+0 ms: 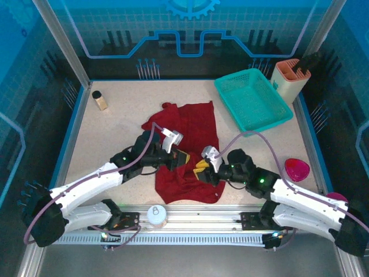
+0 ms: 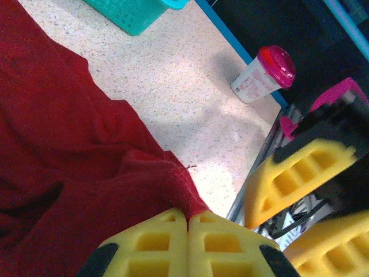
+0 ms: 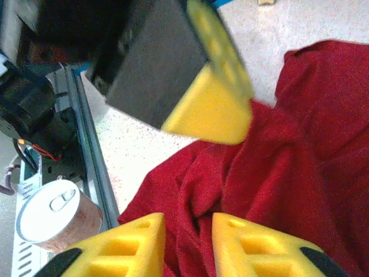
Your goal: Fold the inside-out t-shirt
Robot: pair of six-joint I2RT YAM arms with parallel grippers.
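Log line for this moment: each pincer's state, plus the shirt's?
left pincer: shut on dark red cloth t-shirt edge | right pincer: open over shirt folds | shirt: crumpled, not yet folded

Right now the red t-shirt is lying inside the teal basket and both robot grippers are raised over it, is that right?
Not quite. The dark red t-shirt lies crumpled on the speckled table, not inside the teal mesh basket, which stands apart at the back right. The top external view shows it. The left gripper and right gripper are both raised over the shirt.
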